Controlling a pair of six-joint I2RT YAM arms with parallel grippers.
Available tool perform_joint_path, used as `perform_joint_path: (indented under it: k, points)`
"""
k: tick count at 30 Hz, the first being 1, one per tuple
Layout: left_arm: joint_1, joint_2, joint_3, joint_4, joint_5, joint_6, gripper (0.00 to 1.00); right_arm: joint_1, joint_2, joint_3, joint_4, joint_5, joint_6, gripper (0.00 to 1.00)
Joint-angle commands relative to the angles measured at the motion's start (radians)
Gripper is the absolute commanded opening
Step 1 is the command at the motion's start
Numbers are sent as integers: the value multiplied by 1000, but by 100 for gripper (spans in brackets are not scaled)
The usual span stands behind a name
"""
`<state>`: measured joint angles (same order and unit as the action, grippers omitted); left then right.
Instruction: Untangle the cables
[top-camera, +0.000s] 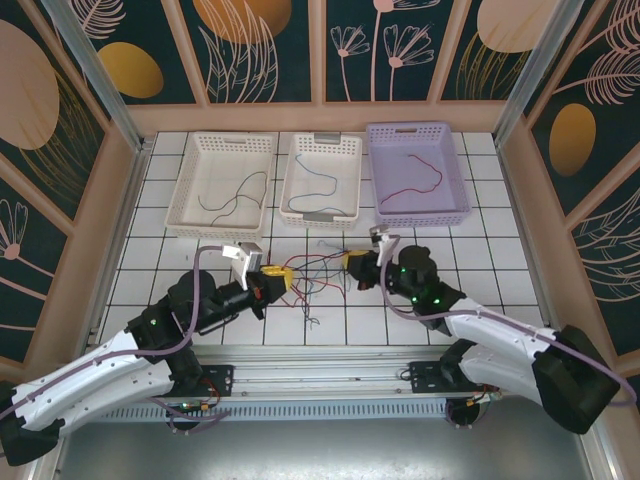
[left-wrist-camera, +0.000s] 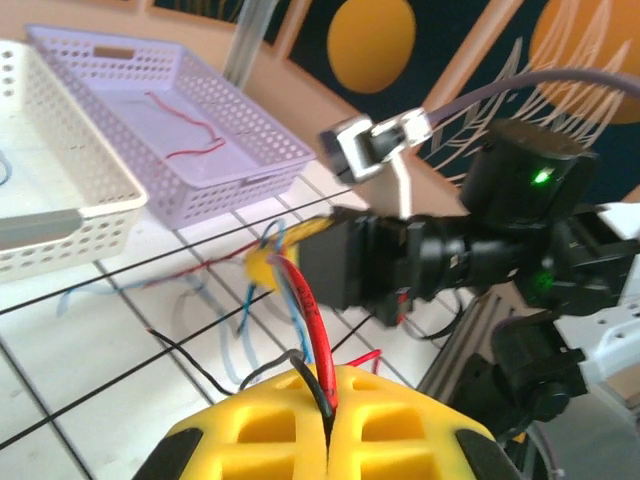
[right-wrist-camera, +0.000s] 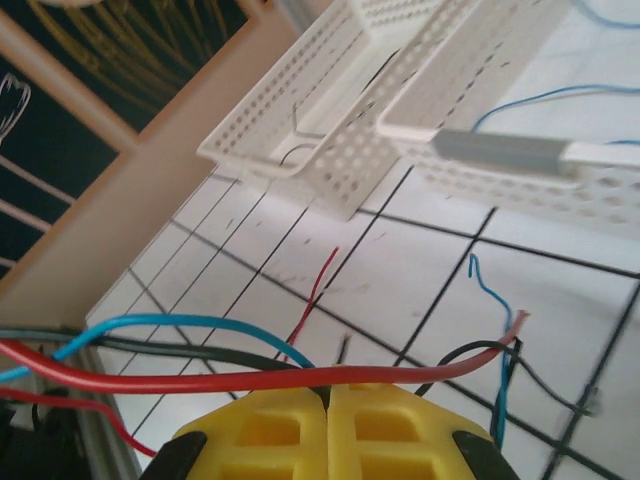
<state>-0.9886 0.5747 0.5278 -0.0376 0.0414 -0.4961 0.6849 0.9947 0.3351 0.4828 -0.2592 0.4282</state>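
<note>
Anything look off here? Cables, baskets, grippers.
Nothing damaged or spilled. The only mess is the knot of thin red, blue and black cables strung between the left gripper and right gripper, both pinched shut on strands; loose ends trail on the white tiled table.

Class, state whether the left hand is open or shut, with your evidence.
Shut. On the left hand, the yellow fingers meet along one seam, pinching a red cable and a black cable between them.
</note>
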Motion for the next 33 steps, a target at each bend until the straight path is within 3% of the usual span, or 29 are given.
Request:
perform_joint_path:
  k: [1,5,11,22,25,29,33]
  points:
    - [1,-31,58,-21,-78,25,0,-103,-28,-3,-166,18,39,0]
    - [1,-51,73,-51,-146,31,0,-237,-14,15,-291,35,81,0]
    - [1,-68,82,-93,-232,22,0,-381,-36,-16,-318,-21,137,0]
    - [1,-251,39,-117,-479,-40,0,-476,-101,-11,-400,15,147,0]
    - [2,-334,2,-96,-537,-53,0,-512,-149,-31,-379,-24,149,0]
    - [1,-356,-20,-104,-575,-73,0,-519,-201,-20,-424,26,157,0]
    - [1,-349,-35,-113,-635,-109,0,-535,-266,-51,-392,-1,187,0]
